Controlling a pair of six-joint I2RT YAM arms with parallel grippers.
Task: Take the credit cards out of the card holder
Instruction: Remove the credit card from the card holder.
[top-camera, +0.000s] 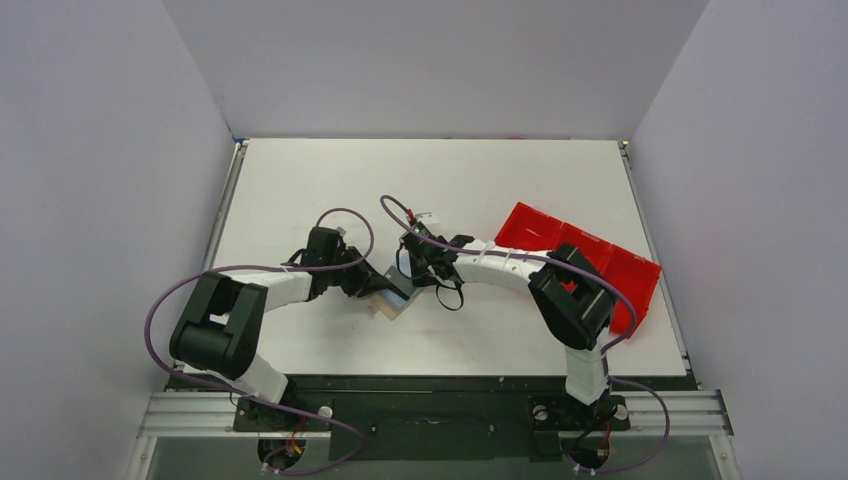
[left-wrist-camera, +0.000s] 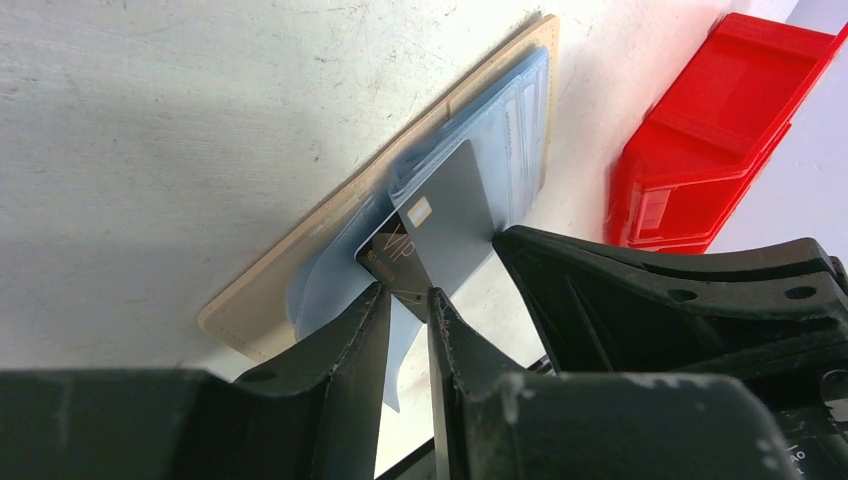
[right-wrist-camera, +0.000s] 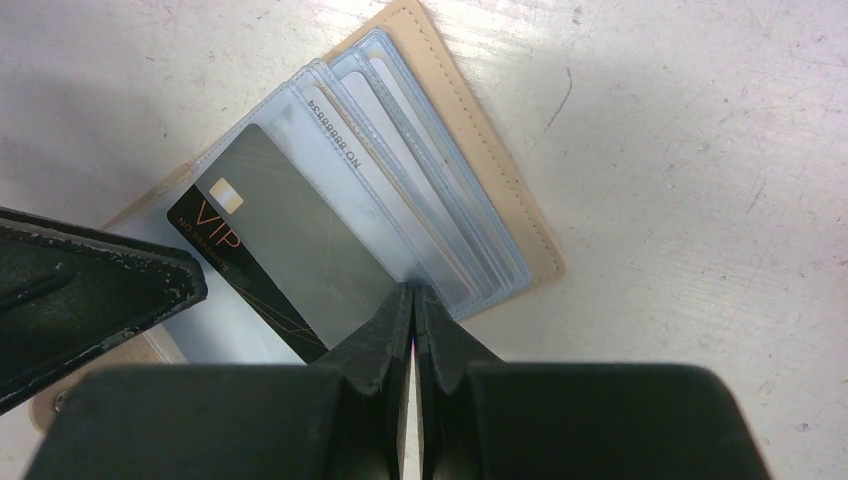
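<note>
Holder (right-wrist-camera: 500, 190) lies open and flat on the table (top-camera: 450, 180), near centre, between both grippers. Left gripper (left-wrist-camera: 405, 305): jaws a narrow gap apart, with the left corner of a dark grey "VIP" card (right-wrist-camera: 290, 240) at the tips. The card sticks partway out of the pale blue sleeves (right-wrist-camera: 440, 230). Right gripper (right-wrist-camera: 412, 298): jaws pressed together where the card meets the sleeves; cannot tell if anything is pinched. Tray (top-camera: 520, 225): far right, well apart.

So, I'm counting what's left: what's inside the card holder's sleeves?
A dark VIP card sticks partly out of the front sleeve; a pale numbered card sits behind. Deeper sleeves overlap, hiding their contents.
</note>
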